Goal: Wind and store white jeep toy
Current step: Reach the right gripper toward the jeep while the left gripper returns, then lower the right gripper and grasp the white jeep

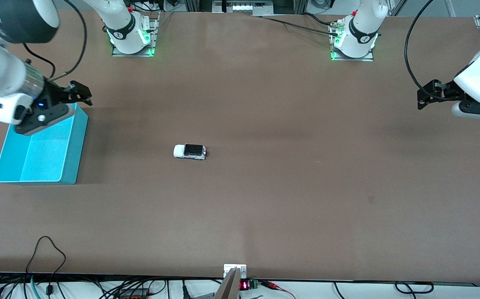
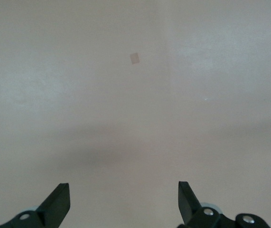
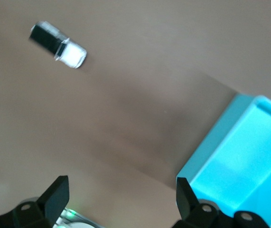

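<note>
The white jeep toy [image 1: 189, 151] with its black roof panel stands alone on the brown table, near the middle. It also shows in the right wrist view [image 3: 58, 45]. The cyan bin [image 1: 76, 145] stands at the right arm's end of the table and looks empty; its wall shows in the right wrist view [image 3: 216, 142]. My right gripper [image 1: 80, 93] hangs open and empty over the bin's edge nearest the robots' bases; its fingertips [image 3: 59, 190] are wide apart. My left gripper [image 1: 426, 95] hangs open and empty over bare table at the left arm's end [image 2: 123, 199].
A small pale patch [image 2: 135, 58] marks the table under the left gripper. Cables and a small display [image 1: 244, 285] lie along the table edge nearest the front camera. The arm bases [image 1: 132, 37] [image 1: 354, 41] stand along the edge farthest from it.
</note>
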### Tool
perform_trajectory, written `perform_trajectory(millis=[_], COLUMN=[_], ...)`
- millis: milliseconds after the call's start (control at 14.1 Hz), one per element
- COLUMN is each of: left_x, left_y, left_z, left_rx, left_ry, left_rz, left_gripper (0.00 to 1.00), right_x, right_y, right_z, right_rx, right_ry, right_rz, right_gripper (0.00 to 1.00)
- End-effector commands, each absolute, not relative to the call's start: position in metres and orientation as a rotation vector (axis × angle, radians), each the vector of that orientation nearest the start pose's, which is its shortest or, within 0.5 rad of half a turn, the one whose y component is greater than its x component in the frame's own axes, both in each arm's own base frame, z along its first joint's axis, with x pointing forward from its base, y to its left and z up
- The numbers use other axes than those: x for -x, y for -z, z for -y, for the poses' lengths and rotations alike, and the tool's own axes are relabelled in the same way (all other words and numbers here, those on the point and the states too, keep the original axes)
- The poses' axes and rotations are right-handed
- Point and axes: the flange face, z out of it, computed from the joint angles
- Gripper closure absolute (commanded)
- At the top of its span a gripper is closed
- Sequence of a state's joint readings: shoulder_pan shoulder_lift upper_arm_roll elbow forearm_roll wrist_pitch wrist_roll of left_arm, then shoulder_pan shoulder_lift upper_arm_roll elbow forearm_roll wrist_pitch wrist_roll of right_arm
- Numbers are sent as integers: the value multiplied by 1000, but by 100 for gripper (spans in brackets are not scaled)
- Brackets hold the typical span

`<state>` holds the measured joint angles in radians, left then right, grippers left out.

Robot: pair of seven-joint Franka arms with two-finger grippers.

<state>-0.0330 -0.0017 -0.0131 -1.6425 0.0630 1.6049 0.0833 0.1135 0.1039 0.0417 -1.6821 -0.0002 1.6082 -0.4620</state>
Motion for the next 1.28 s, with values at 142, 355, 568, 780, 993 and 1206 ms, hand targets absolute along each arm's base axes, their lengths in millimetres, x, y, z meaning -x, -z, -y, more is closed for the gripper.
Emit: perform_trajectory(millis=[142,355,568,780,993,1206], left_x=[-548,-549,-550,-549,-549,-549], left_y=[-600,-600,-598,-599,-600,-600], left_z=[19,19,19,19,19,20], left_rx=[3084,3084,3084,3084,3084,3083], left_ry=[-53,-53,-58,-58,-56,-58], left_rz=[-188,-188,-188,-188,-188,-190], left_gripper=[0,0,0,0,0,0], right_x=[-592,-595,-583,-568,-563,-560], right_y=[-444,-414,-381,-352,-328,-300], right_z=[-105,-135,-176,-201,-234,-253], right_rx=[2557,2449,2343,2325,2312,2301], right_ry=[-278,-211,-120,-54,45,85], right_rz=[1379,1575,1789,1865,1938,1971], right_gripper=[0,0,0,0,0,0])
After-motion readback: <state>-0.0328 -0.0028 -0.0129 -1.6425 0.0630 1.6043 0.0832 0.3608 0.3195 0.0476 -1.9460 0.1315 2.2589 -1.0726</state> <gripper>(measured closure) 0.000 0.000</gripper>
